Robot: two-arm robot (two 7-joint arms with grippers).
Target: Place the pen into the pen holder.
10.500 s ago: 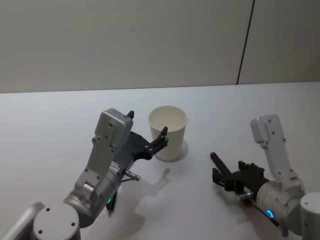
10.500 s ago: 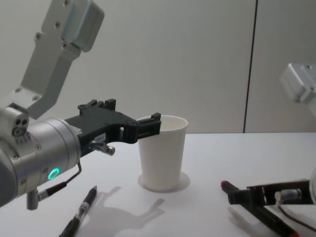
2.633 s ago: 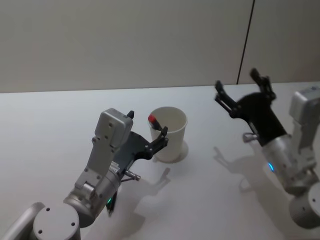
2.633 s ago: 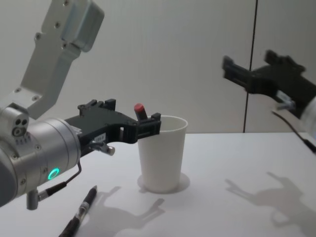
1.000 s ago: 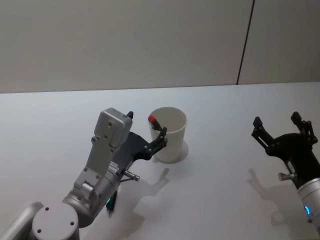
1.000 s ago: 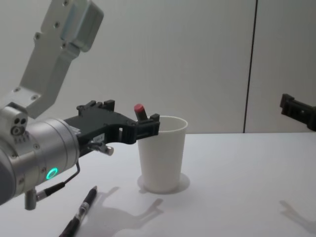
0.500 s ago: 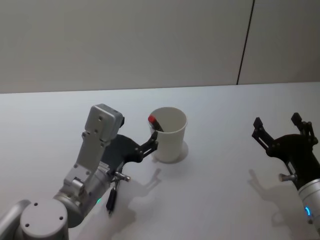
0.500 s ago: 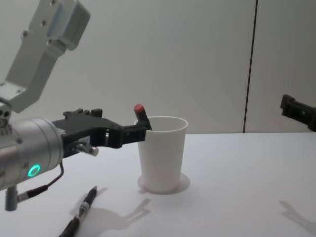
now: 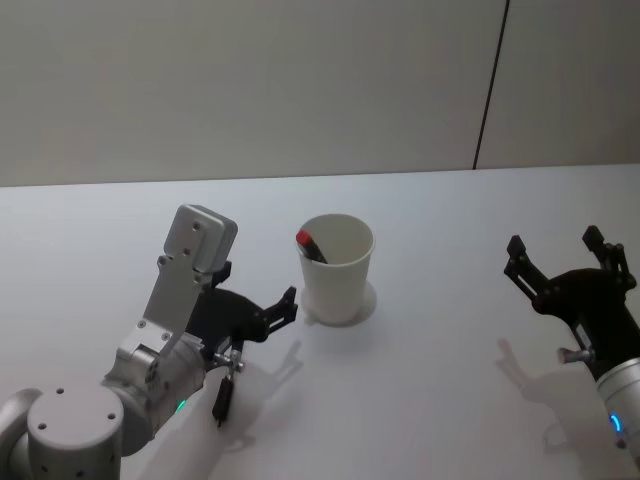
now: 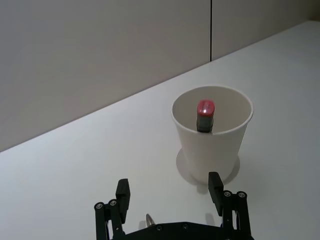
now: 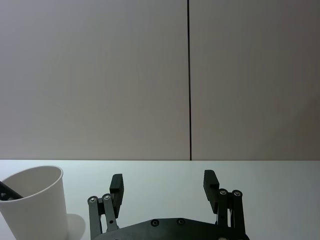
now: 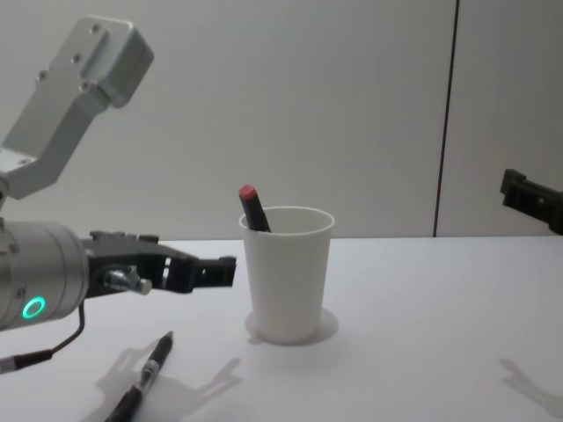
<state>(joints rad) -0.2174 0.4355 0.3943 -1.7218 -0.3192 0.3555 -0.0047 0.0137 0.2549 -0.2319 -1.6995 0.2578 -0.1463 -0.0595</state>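
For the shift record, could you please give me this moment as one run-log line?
red-capped pen: in white paper cup | left gripper: jaws open, left of cup | right gripper: jaws open, far right | black pen: on table

The right gripper (image 11: 163,180) has its jaws wide apart. Off to one side, the pen holder (image 11: 35,207) stands upright on the white table (image 11: 280,200). A dark pen (image 11: 7,191) leans inside it.

Pen holder (image 9: 337,270), centre frame: matt white paper, smooth walls. The pen (image 9: 309,245) inside looks like dark plastic with a glossy red cap. Tabletop (image 9: 430,250): smooth, matt white. Lower left, the left gripper (image 10: 169,186) is matt black plastic.
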